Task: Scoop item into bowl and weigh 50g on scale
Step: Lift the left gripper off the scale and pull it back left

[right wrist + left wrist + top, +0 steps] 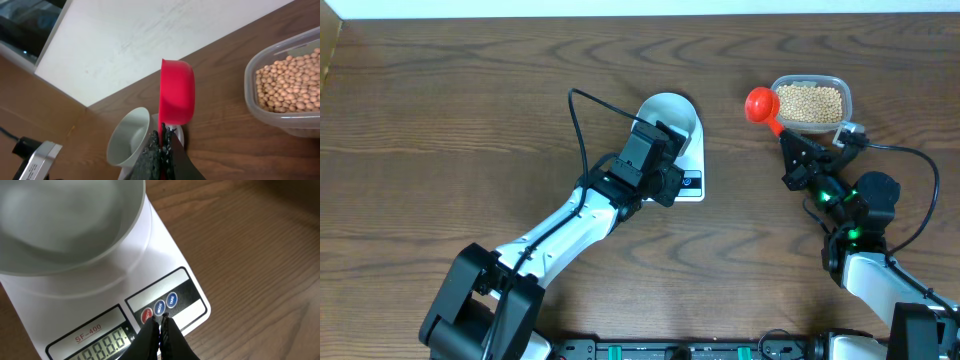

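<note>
The pale grey bowl [672, 115] stands empty on the white scale [694, 160]; both also show in the left wrist view, the bowl [65, 225] at top left and the scale [150, 265] under it. My left gripper [161, 319] is shut, its tips at the scale's round buttons [159, 308]; the display [100, 345] is lit. My right gripper [161, 134] is shut on the handle of a red scoop [176, 92], held empty just left of the clear tub of tan beans [809, 101]. The beans also show in the right wrist view [292, 82].
The clear plastic tub [260, 107] stands at the back right of the brown wooden table [450, 120]. A black cable [582, 120] loops over the left arm. A white wall edge runs along the table's far side.
</note>
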`<action>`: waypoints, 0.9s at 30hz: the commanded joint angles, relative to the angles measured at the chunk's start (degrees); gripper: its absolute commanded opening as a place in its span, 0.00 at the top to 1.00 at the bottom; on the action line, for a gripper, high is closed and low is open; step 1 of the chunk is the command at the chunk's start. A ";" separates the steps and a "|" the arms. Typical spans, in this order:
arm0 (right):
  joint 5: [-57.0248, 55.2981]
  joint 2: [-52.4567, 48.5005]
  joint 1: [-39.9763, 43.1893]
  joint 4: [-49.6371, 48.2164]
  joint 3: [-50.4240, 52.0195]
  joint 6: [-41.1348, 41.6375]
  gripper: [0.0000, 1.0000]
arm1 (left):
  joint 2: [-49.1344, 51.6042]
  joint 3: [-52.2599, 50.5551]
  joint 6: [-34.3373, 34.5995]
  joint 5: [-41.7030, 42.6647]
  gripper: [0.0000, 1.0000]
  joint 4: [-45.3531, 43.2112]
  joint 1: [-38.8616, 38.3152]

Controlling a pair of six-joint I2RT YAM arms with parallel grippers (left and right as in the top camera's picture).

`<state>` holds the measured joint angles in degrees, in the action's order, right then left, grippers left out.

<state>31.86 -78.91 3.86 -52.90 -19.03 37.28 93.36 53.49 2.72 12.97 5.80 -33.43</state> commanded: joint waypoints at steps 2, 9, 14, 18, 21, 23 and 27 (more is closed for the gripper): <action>-1.97 -0.17 0.22 0.00 -0.81 -0.04 0.99 | 0.76 0.37 -0.55 -0.55 0.93 1.46 0.26; -1.97 -0.17 0.22 0.00 -0.81 -0.04 0.99 | 0.22 0.37 -0.57 -0.57 0.93 10.54 0.87; -1.97 -0.17 0.22 -0.02 -0.81 -0.04 0.99 | -3.08 0.44 -0.72 -0.57 0.92 17.25 3.50; -2.01 -0.17 0.22 -0.02 -0.81 -0.07 0.99 | -9.64 0.44 -5.22 -0.57 0.83 24.68 7.21; -2.01 -0.17 0.22 -0.02 -0.81 -0.07 0.99 | -13.73 0.44 -5.70 -1.36 0.77 27.54 9.55; -2.01 -0.17 0.22 -0.02 -0.81 -0.07 0.99 | -16.09 0.42 -5.68 -3.23 0.68 28.74 10.88; -1.97 -0.17 0.22 -0.02 -0.81 -0.07 0.99 | -18.78 0.42 -5.68 -5.07 0.02 29.11 12.46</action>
<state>30.30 -78.91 3.86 -52.77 -19.03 37.28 76.23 53.49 -1.98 10.44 34.59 -22.11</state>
